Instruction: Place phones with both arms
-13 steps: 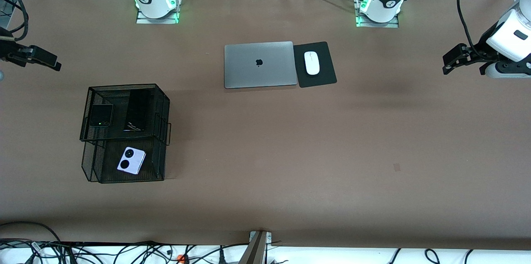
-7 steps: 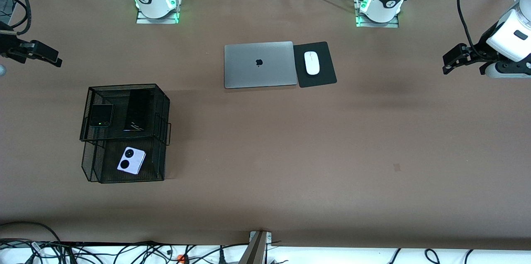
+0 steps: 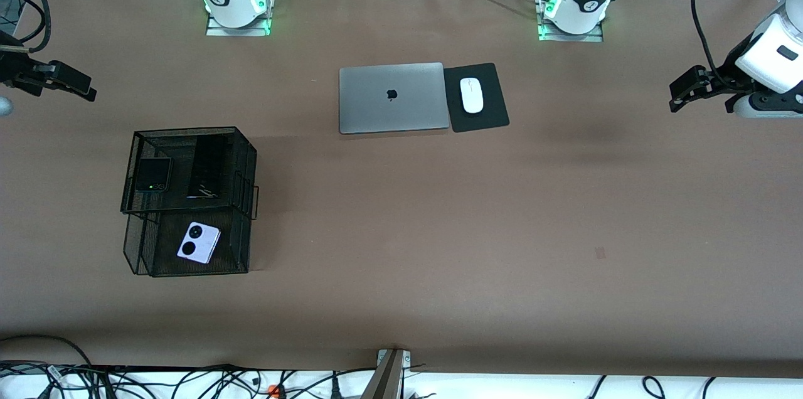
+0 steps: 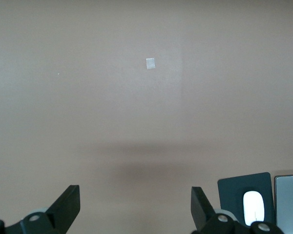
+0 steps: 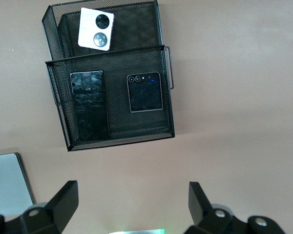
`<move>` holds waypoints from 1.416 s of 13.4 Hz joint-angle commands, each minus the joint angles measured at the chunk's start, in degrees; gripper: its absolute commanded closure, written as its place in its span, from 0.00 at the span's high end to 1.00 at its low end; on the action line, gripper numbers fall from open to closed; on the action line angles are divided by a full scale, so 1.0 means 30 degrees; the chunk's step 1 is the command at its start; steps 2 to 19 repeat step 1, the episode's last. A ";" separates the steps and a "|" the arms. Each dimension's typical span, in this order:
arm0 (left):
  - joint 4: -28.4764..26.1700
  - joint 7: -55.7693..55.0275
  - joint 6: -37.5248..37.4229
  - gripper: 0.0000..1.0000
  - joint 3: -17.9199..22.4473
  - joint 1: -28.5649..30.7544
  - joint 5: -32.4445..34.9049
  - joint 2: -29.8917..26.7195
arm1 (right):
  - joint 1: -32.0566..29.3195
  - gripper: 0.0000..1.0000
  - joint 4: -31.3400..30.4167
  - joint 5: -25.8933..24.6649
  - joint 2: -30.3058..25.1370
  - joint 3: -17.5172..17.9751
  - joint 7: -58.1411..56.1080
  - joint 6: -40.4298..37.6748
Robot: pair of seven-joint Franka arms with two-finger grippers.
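A black mesh two-tier tray (image 3: pixel 244 164) stands toward the right arm's end of the table. Its upper tier holds the squarish black folded phone (image 3: pixel 154 174) and the long slim black slab (image 3: pixel 207 167). The lower tier holds the lilac phone (image 3: pixel 198 242). The right wrist view shows the lilac phone (image 5: pixel 95 29), slab (image 5: pixel 90 105) and folded phone (image 5: pixel 144 92). My right gripper (image 3: pixel 88 93) (image 5: pixel 132 192) is open and empty, over the table's edge, apart from the tray. My left gripper (image 3: pixel 674 98) (image 4: pixel 135 195) is open and empty over bare table at the left arm's end.
A closed grey laptop (image 3: pixel 393 98) lies mid-table near the bases, with a white mouse (image 3: pixel 472 95) on a black pad (image 3: pixel 486 120) beside it. The mouse (image 4: pixel 253 207) also shows in the left wrist view. A small tape mark (image 3: pixel 600 253) is on the table.
My right gripper has drifted slightly, away from the tray and toward the bases' side. The left arm and the phones have not moved.
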 commanded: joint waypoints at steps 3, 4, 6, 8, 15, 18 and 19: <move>0.0486 0.0420 -0.0519 1.00 0.0083 0.0018 -0.0265 0.0127 | -0.0085 1.00 -0.0171 0.0176 -0.0282 0.0100 -0.0067 -0.0121; 0.0486 0.0420 -0.0519 1.00 0.0083 0.0018 -0.0265 0.0127 | -0.0085 1.00 -0.0171 0.0176 -0.0282 0.0100 -0.0067 -0.0121; 0.0486 0.0420 -0.0519 1.00 0.0083 0.0018 -0.0265 0.0127 | -0.0085 1.00 -0.0171 0.0176 -0.0282 0.0100 -0.0067 -0.0121; 0.0486 0.0420 -0.0519 1.00 0.0083 0.0018 -0.0265 0.0127 | -0.0085 1.00 -0.0171 0.0176 -0.0282 0.0100 -0.0067 -0.0121; 0.0486 0.0420 -0.0519 1.00 0.0083 0.0018 -0.0265 0.0127 | -0.0085 1.00 -0.0171 0.0176 -0.0282 0.0100 -0.0067 -0.0121; 0.0486 0.0420 -0.0519 1.00 0.0083 0.0018 -0.0265 0.0127 | -0.0085 1.00 -0.0171 0.0176 -0.0282 0.0100 -0.0067 -0.0121; 0.0486 0.0420 -0.0519 1.00 0.0083 0.0018 -0.0265 0.0127 | -0.0085 1.00 -0.0171 0.0176 -0.0282 0.0100 -0.0067 -0.0121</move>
